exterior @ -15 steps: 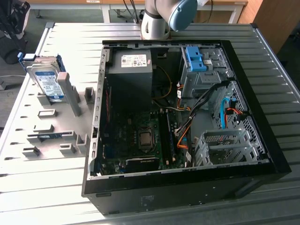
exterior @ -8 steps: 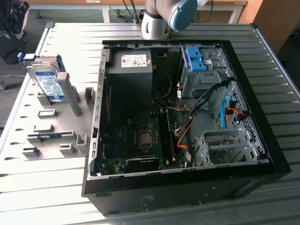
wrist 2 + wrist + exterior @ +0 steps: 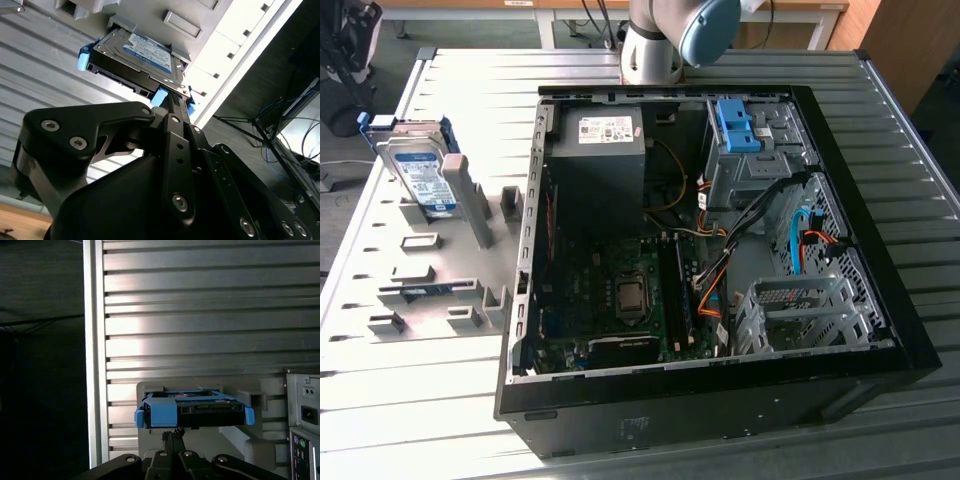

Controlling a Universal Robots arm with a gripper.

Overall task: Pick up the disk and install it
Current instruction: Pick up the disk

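The disk (image 3: pixel 420 172), silver-grey with a white-and-blue label and a blue carrier frame, stands tilted on edge in a grey slotted holder (image 3: pixel 470 205) at the exterior view's left, beside the open computer case (image 3: pixel 880 300). In both wrist views the disk (image 3: pixel 140 52) (image 3: pixel 200 409) lies just past my black gripper (image 3: pixel 173 102) (image 3: pixel 172 436). The thin fingers are pressed together with nothing between them. Their tips line up with the blue frame's edge. I cannot tell if they touch it.
The arm's base (image 3: pixel 655 45) stands behind the case. Inside the case are a power supply (image 3: pixel 600 150), a motherboard, cables, a bare blue bracket (image 3: pixel 738 125) and a metal drive cage (image 3: pixel 800 310). The slatted table (image 3: pixel 410 390) ends close to the holder.
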